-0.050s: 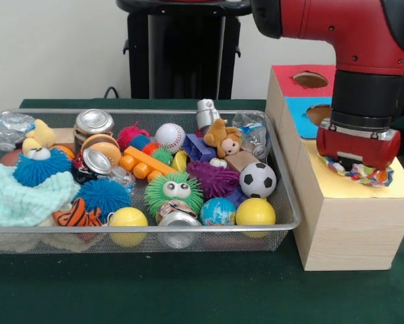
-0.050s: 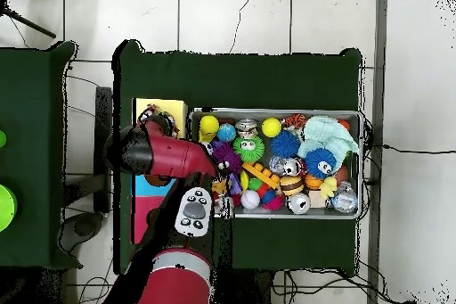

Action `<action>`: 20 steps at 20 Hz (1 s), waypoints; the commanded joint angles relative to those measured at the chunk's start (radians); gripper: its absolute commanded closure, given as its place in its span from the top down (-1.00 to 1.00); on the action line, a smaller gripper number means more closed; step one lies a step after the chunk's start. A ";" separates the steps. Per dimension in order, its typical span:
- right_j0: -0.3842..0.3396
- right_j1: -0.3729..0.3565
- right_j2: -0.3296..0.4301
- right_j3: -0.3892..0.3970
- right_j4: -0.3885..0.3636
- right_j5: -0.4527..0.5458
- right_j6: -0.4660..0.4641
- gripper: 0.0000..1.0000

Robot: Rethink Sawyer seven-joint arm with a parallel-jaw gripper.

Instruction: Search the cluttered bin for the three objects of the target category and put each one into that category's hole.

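Evidently the gripper (image 1: 359,164) hung low over the yellow top of the wooden box (image 1: 344,229), which stood just beside the right end of the wire bin (image 1: 291,214). Under the red wrist a small thing of many colours, perhaps a knotted rope toy (image 1: 363,173), lay against the yellow panel, directly below the hand. I could not tell how the fingers stood, because the wrist covered them from the front and the arm hid them from above; so I also could not say if they pinched the toy or only stood over it.

The relation that mattered, in my judgement, was between this toy and the holes. Two holes showed in the box top, one in the red section (image 1: 310,79) at the far end and one in the blue section (image 1: 318,113) next to it. Both lay behind the gripper, toward the far edge of the box. On the yellow section I saw no hole; it was probably under the hand, but this stayed hidden.

The bin was full of balls, fuzzy toys and cans. The soccer ball (image 1: 257,179) and a yellow ball (image 1: 255,211) lay nearest to the box, at the bin's right end.
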 commanded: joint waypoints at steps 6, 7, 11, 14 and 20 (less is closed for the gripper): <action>-0.041 -0.243 -0.119 0.031 -0.134 0.625 0.000 1.00; -0.050 -0.252 -0.112 0.029 -0.138 0.638 -0.004 1.00; -0.083 -0.271 -0.082 0.034 -0.151 0.652 -0.014 1.00; -0.099 -0.280 -0.062 0.042 -0.157 0.662 -0.005 1.00; -0.101 -0.263 -0.029 0.049 -0.163 0.587 0.045 1.00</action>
